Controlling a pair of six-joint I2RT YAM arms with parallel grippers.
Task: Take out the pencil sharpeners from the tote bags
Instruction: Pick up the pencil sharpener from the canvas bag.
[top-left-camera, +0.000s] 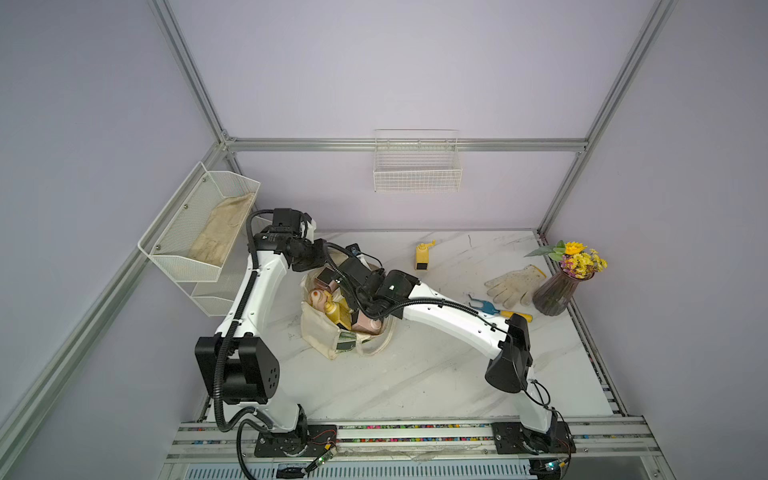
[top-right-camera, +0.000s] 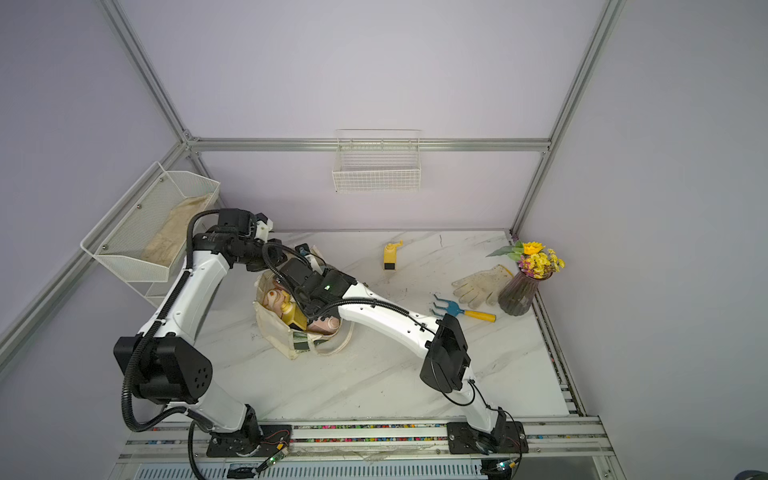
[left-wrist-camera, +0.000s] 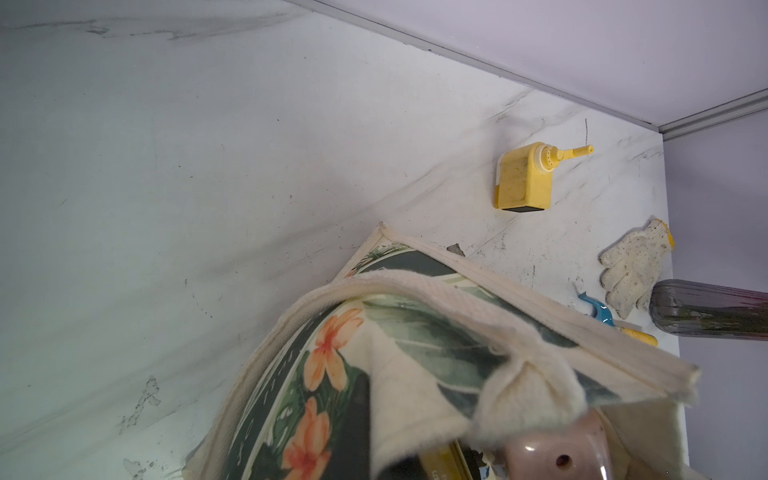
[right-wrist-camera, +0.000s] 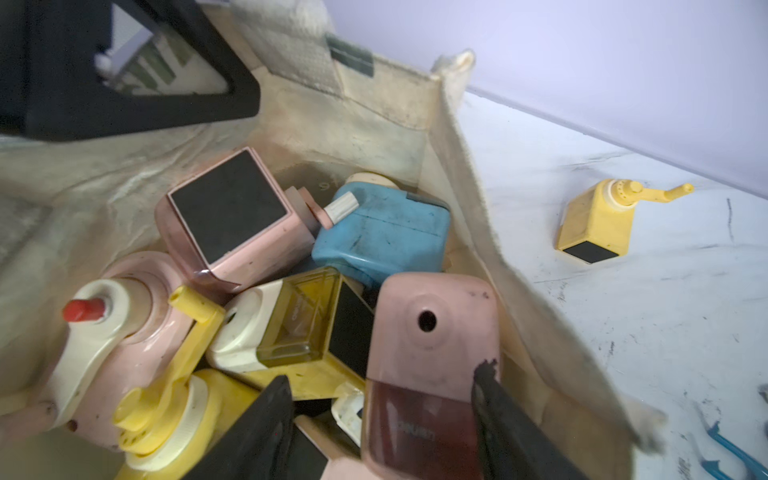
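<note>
Near the middle-left of the white marbled tabletop (top-left-camera: 415, 374), scuffed with dark marks and walled by lilac panels on an aluminium frame, sits the cream tote bag (top-left-camera: 322, 332) with its mouth held wide. Inside lie the pencil sharpeners (right-wrist-camera: 291, 316) in a jumble: a pink one (right-wrist-camera: 232, 216) with its black face turned up, a blue one (right-wrist-camera: 386, 232) on its side, a yellow one with a clear drawer, and a pink one (right-wrist-camera: 432, 365) whose pencil hole faces up, long axis running toward the right pincer (right-wrist-camera: 374, 415).

That pincer stands spread, one finger (right-wrist-camera: 511, 424) against the side of this pink body, the other apart from it. The left pincer (top-right-camera: 309, 253), at the bag's 12 o'clock rim, is pressed together; the wrist view suggests it pinches the bag's handle and leafy printed cloth (left-wrist-camera: 415, 345), though the fingertips are hidden.

One yellow sharpener (top-left-camera: 423, 257) lies out on the tabletop at the bag's 2 o'clock, crank pointing to the far wall, black face toward the robot.

Further out at 3 o'clock lie a dirty white glove (top-left-camera: 513, 284), a blue hand rake (top-right-camera: 451, 308) with yellow handle, and a vase of flowers (top-left-camera: 557, 291). A wire basket (top-left-camera: 417, 166) hangs on the far wall; a mesh shelf (top-left-camera: 199, 224) at 10 o'clock holds a cloth. Both arms cross above the bag and hide much of it in both top views.
</note>
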